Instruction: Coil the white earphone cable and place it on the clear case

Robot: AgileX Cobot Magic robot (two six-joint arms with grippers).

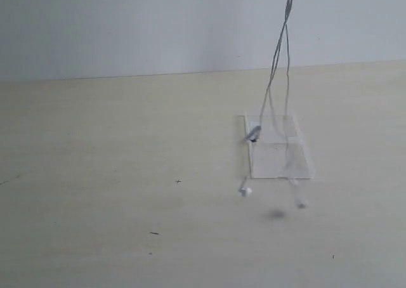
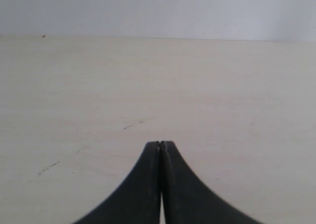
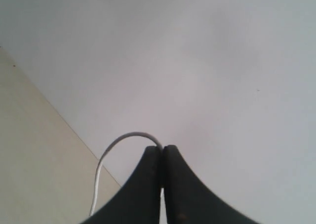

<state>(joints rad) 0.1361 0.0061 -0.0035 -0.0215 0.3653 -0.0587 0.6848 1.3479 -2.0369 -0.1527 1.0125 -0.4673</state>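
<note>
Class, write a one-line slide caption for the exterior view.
White earphone cable hangs from above the frame, earbuds dangling over the clear case on the pale table.

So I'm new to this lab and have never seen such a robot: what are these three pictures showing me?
They show one moment from three cameras on a two-armed robot. The wide picture looks across a pale table from off the arms. The other two come from cameras on each wrist, so the dark shapes at their lower edge are the arm's own fingers.

On the table lies a clear case. Above it hangs a white cable, its earbuds dangling low by the case's near edge. The cable runs up out of the wide picture.

The right gripper is shut with the cable looping out from between its fingers, so that arm holds it up. The left gripper is shut on nothing, over bare table.
</note>
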